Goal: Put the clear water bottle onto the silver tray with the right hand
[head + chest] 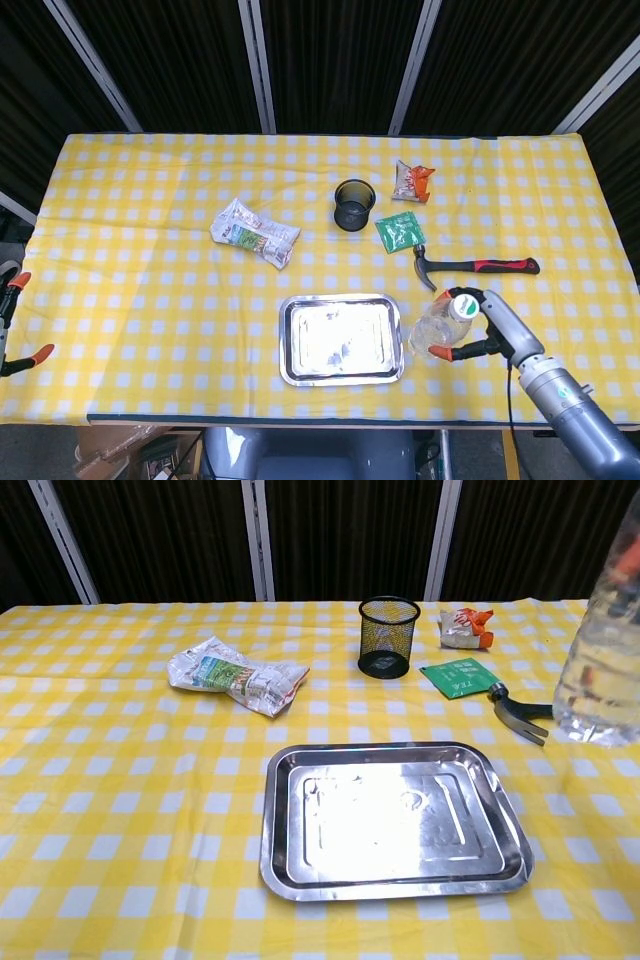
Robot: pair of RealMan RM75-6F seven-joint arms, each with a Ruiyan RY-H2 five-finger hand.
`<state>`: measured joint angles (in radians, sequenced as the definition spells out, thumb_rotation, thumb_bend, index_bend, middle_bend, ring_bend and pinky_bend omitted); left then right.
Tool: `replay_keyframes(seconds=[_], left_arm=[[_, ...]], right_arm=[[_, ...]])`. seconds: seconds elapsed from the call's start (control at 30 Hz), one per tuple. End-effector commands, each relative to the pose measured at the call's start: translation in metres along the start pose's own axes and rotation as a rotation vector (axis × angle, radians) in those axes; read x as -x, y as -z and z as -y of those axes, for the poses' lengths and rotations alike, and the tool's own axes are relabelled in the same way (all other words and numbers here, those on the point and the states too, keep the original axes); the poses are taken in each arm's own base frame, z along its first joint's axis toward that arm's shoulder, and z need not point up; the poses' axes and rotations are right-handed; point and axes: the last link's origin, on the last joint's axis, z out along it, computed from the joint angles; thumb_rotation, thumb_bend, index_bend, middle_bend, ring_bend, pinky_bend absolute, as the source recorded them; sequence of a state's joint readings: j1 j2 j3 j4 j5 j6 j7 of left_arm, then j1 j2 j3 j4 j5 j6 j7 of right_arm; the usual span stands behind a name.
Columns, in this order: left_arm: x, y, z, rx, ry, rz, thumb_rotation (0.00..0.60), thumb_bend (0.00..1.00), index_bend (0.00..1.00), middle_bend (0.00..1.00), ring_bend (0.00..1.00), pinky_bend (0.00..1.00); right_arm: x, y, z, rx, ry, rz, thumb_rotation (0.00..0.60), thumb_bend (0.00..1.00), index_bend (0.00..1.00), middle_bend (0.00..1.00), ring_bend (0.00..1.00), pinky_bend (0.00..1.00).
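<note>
The left hand [12, 330] sits at the table's far-left edge; whether it is spread, I can't tell. The silver tray [342, 339] waits near centre. Just right of it, the right hand [478, 325] grips the clear water bottle [436, 328] aloft; carry it left, keep it upright, lower gently.

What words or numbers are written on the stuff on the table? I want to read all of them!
Only one word can be read.
Green flat packet: "TEA".
Crumpled white and green wrapper: print too blurred to read.
Orange and white snack bag: too small to read.
Clear water bottle held by the right hand: no label shows.
Silver tray, black mesh cup, hammer: no writing shows.
</note>
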<state>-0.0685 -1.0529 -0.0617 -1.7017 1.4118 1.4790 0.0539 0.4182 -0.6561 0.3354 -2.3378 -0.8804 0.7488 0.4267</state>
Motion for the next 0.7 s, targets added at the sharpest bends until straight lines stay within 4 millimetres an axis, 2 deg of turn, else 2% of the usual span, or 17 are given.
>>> replay_keyframes(seconds=[0.03,0.13,0.27,0.5,0.7], left_arm=[[0.001,-0.001,-0.001,0.002,-0.004,-0.001,0.6,0.19,0.04,0.0,0.0,0.0],[0.002,-0.001,-0.001,0.003,-0.006,0.002,0.6,0.19,0.04,0.0,0.0,0.0],[0.004,-0.002,-0.002,0.002,-0.012,0.007,0.6,0.19,0.04,0.0,0.0,0.0],[0.006,-0.001,-0.004,0.003,-0.014,0.012,0.6,0.19,0.04,0.0,0.0,0.0],[0.008,-0.002,-0.006,0.013,-0.018,0.027,0.6,0.19,0.04,0.0,0.0,0.0]], right_arm=[[0.031,-0.024,-0.045,0.066,-0.068,-0.005,0.6,0.74,0.89,0.67,0.34,0.0],[0.04,-0.035,-0.053,0.047,-0.077,-0.025,0.6,0.75,0.89,0.67,0.34,0.0],[0.052,-0.041,-0.047,-0.02,-0.075,-0.051,0.6,0.76,0.89,0.67,0.34,0.0],[0.065,-0.051,-0.024,-0.114,-0.05,-0.106,0.6,0.76,0.89,0.67,0.34,0.0],[0.106,-0.06,0.007,-0.203,-0.017,-0.029,0.6,0.76,0.89,0.67,0.34,0.0]])
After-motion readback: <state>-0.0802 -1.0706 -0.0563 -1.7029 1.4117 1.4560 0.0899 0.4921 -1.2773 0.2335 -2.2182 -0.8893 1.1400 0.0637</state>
